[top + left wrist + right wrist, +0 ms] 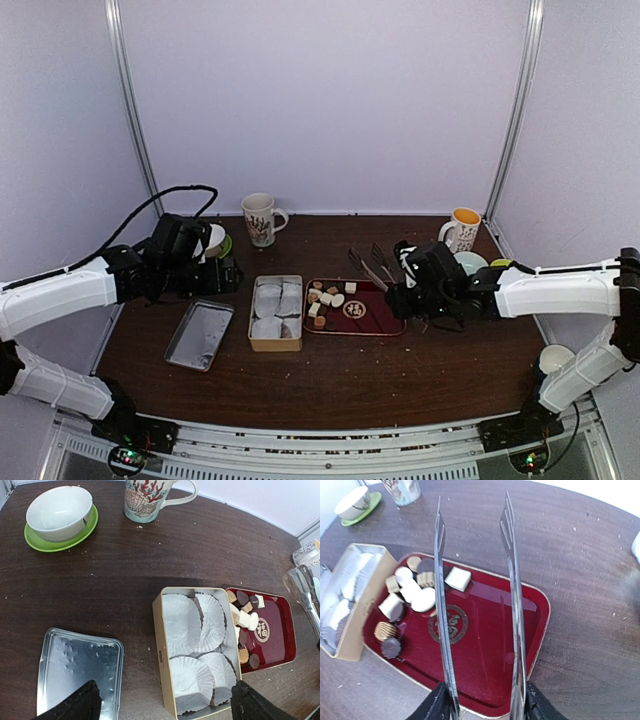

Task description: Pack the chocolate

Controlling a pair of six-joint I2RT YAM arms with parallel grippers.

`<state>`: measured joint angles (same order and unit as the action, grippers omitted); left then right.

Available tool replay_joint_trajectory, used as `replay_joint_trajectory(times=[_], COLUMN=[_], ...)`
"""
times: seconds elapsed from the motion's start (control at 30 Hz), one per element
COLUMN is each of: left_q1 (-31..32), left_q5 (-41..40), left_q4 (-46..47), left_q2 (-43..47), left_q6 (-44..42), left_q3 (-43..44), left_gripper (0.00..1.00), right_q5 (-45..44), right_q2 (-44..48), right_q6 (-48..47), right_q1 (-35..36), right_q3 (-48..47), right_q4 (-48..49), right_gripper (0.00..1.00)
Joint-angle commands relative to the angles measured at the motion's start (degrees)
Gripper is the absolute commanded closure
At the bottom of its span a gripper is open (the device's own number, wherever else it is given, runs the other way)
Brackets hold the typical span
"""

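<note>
The chocolate, several white, tan and dark pieces, lies bunched at the left end of a red tray. It also shows in the right wrist view and the left wrist view. My right gripper is half open, holding the metal tongs, whose two arms stand apart above the tray, empty. A gold tin lined with white paper cups sits left of the tray. My left gripper is open and empty, hovering left of the tin.
The tin's silver lid lies left of the tin. A patterned mug and a white bowl on a green saucer stand at the back left. A yellow-lined mug stands at the back right, and a paper cup at the right edge.
</note>
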<state>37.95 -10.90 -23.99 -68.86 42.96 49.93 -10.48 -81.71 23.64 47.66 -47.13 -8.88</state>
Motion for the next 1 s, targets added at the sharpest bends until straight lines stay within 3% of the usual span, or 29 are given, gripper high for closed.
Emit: replay_joint_trajectory(times=[0.0,0.4,0.97], left_q1=[-0.3,-0.3,-0.3], left_q5=[1.4,2.1,0.8], left_q4=[2.5,2.4,1.8], left_q2=[-0.2,0.0,1.3], left_q6=[-0.7,-1.3,-1.2], left_q3=[0.3,0.5,-0.3], left_gripper=[0.07,0.08,0.09], right_q5=[0.9,8.5,6.3], right_q2=[4.0,5.3,-1.2], right_q6=[-1.4,-4.1,-4.0], right_q1=[0.2,0.8,4.0], right_q3=[0.4,-2.2,-5.0], right_q4=[-2.0,-14.2,-15.4], right_gripper=[0.51,0.49,0.52])
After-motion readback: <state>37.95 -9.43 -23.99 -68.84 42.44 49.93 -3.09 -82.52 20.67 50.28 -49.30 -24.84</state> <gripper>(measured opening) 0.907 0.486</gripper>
